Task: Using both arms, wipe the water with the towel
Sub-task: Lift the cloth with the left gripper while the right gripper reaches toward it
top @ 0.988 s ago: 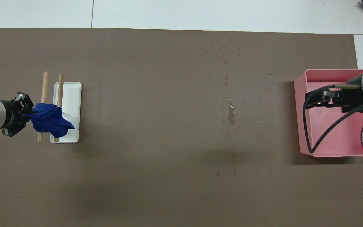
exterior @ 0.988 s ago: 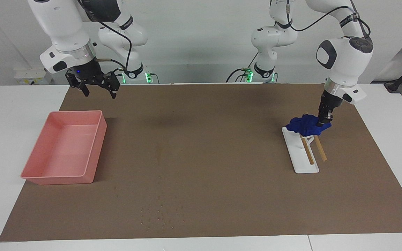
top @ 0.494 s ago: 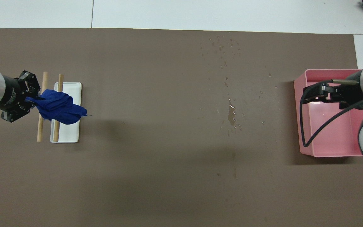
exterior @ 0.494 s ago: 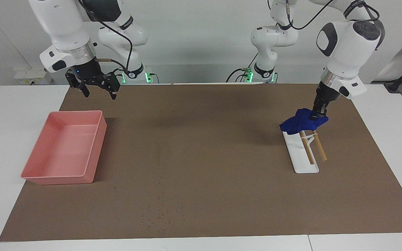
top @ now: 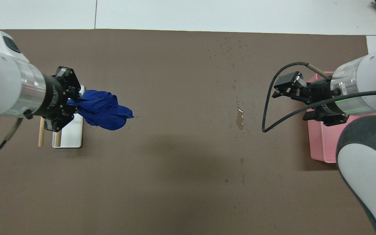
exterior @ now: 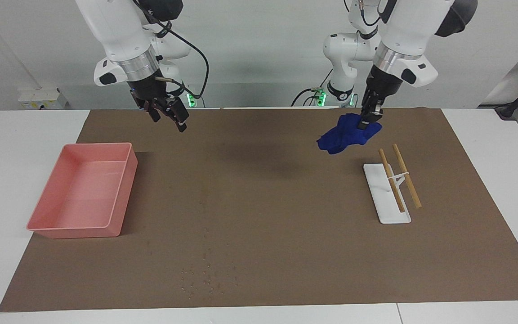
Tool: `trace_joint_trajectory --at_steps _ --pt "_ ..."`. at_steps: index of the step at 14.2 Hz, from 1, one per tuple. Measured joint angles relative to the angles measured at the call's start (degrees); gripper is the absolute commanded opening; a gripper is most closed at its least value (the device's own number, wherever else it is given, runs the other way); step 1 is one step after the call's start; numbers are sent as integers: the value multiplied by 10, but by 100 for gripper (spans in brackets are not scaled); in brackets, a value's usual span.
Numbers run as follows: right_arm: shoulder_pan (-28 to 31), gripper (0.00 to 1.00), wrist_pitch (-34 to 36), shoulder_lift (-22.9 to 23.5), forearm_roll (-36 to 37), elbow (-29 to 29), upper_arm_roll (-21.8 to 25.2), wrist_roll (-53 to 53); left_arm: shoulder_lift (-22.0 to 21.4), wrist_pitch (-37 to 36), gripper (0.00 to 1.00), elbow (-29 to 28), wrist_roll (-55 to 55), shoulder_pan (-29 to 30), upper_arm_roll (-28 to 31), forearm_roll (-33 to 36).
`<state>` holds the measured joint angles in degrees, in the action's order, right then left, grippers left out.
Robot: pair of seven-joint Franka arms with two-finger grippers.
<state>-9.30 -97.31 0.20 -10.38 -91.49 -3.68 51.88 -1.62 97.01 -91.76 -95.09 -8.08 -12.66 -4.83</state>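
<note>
1. Across the whole table lies the brown mat (exterior: 263, 202), unchanged since a second ago.
2. At the mat's right-arm end, about nine o'clock in the facing view, the pink tray (exterior: 43, 220) sits where it was.
3. Up over the mat's edge nearest the robots, the right gripper (exterior: 167, 118) has swung away from the tray toward the table's middle, at roughly two o'clock of the tray in the facing view; whether its fingers stand apart or together I cannot tell.
4. Over the mat at about two o'clock in the facing view, the left gripper (exterior: 368, 121) has risen from the white rack (exterior: 382, 202) and moved toward the middle, its fingers closed on the towel (exterior: 346, 134).
5. A second ago that towel was draped on the rack; now it hangs in the air as a deep-blue lump, clear of the rack and over bare mat.
6. Toward the left arm's end, the rack now stands uncovered with its two wooden rods (exterior: 398, 180) showing along their whole length.
7. Farther from the robots, near six o'clock in the facing view, the water drops (exterior: 205, 274) lie unwiped, with a small puddle (top: 239, 120) nearer the middle.
</note>
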Motion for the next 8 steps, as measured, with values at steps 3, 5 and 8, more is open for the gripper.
trace_joint_trajectory --at_steps 3,5,8 --pt "-24 93 -29 7 -59 -1 -1 147 5 34 0 12 -118 -19 -52 -1" --pt "-45 91 -60 14 -73 -1 -1 238 6 72 0 15 -194 -52 -63 -1" --pt "-65 91 -83 23 -104 -1 -2 342 9 149 0 15 -335 -96 -65 -1"
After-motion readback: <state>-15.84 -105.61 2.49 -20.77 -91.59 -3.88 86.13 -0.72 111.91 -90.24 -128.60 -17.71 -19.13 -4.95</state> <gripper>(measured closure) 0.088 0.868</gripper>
